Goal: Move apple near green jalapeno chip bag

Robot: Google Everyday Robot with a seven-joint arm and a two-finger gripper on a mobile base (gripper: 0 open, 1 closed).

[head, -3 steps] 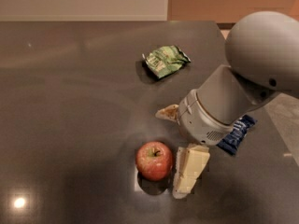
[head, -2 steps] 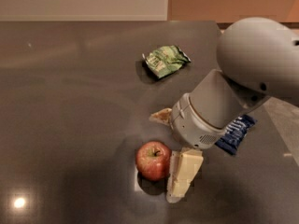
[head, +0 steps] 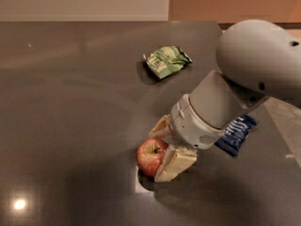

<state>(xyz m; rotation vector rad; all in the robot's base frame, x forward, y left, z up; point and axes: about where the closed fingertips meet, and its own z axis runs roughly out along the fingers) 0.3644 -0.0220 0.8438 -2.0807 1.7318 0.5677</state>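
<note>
The red apple (head: pixel 149 157) sits on the dark table (head: pixel 70 102) at the front centre. My gripper (head: pixel 167 145) is down over the apple's right side, with one fingertip (head: pixel 175 165) against its near right side and the other behind it. The jaws have closed in on the apple, which still rests on the table. The green jalapeno chip bag (head: pixel 165 61) lies crumpled further back, well apart from the apple. My arm's grey body hides the table to the right of the apple.
A dark blue snack packet (head: pixel 237 133) lies to the right, partly under my arm. The table's right edge runs close behind it. A pale wall stands beyond the table's far edge.
My gripper has moved left and down onto the apple, and its fingers have drawn closer together around it. The apple and the chip bag have stayed in place.
</note>
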